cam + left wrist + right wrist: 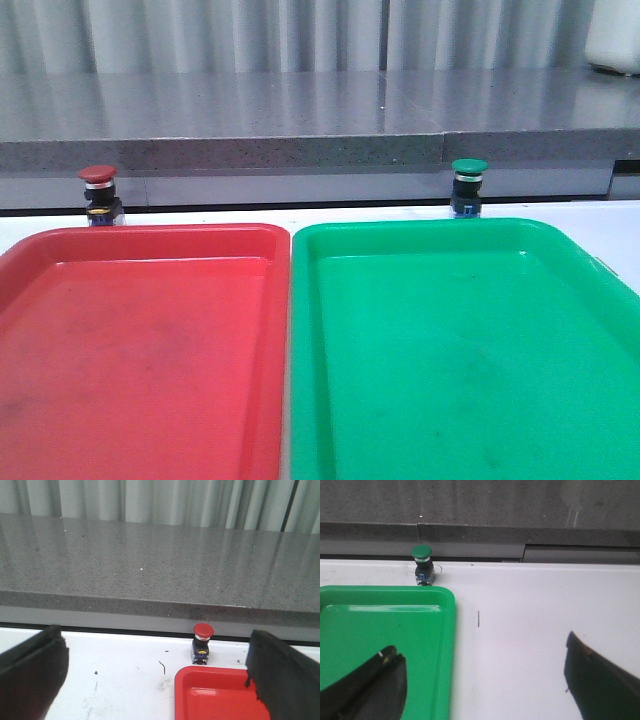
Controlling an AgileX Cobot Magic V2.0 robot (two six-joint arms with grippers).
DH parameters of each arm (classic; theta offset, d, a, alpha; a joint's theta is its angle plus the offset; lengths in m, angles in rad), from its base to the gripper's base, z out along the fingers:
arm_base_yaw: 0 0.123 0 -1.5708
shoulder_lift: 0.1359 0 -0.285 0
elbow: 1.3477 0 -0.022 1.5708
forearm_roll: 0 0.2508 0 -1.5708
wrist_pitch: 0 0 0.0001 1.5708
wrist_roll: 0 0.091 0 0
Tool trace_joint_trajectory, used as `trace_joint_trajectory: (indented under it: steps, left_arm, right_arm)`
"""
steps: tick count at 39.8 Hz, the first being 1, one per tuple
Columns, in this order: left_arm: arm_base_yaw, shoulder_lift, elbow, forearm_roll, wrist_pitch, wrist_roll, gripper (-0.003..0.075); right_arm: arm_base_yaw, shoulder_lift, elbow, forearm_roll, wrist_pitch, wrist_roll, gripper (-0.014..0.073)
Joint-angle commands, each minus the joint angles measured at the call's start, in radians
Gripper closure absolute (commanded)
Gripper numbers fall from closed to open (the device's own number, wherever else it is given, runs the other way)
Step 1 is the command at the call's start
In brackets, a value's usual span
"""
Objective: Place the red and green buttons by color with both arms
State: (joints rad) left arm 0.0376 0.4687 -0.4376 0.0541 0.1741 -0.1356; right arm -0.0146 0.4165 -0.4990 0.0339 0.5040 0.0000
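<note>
Both hands, L (150,680) & R (485,680), fingers wide apart, well above table.

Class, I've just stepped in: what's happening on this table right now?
Nothing is being handled yet. The red button stands upright on the white table behind the red tray, and the green button stands behind the green tray. Both trays hold nothing. The left gripper and right gripper are open, each facing its own button from a distance.
</note>
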Motion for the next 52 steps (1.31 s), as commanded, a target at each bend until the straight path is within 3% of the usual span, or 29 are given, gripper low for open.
trace_joint_trajectory:
  steps: [1,11,22,29,40,52]
  left_arm:
    - [-0.001,0.077,-0.058,-0.031,-0.099,-0.006,0.0048]
    - [-0.112,0.428,-0.248,-0.029,-0.061,-0.006,0.0048]
    - [-0.192,0.839,-0.636,-0.024,0.252,-0.001,0.0048]
    - [-0.197,1.072,-0.853,-0.020,0.361,0.029,0.0048]
    - [-0.197,1.375,-1.095,-0.006,0.412,0.035,0.0048]
    - [-0.194,1.514,-1.220,0.023,0.387,0.036,0.0048]
  right_arm:
    - [-0.003,0.014,-0.032,-0.004,-0.080,-0.011,-0.0059]
    - [-0.003,0.014,-0.032,-0.004,-0.080,-0.011,-0.0059]
    - [-0.003,0.014,-0.032,-0.004,-0.080,-0.011,-0.0059]
    - [-0.003,0.014,-0.032,-0.004,-0.080,-0.011,-0.0059]
    - [-0.003,0.014,-0.032,-0.004,-0.080,-0.011,-0.0059]
    - [-0.003,0.014,-0.032,-0.004,-0.080,-0.011,-0.0059]
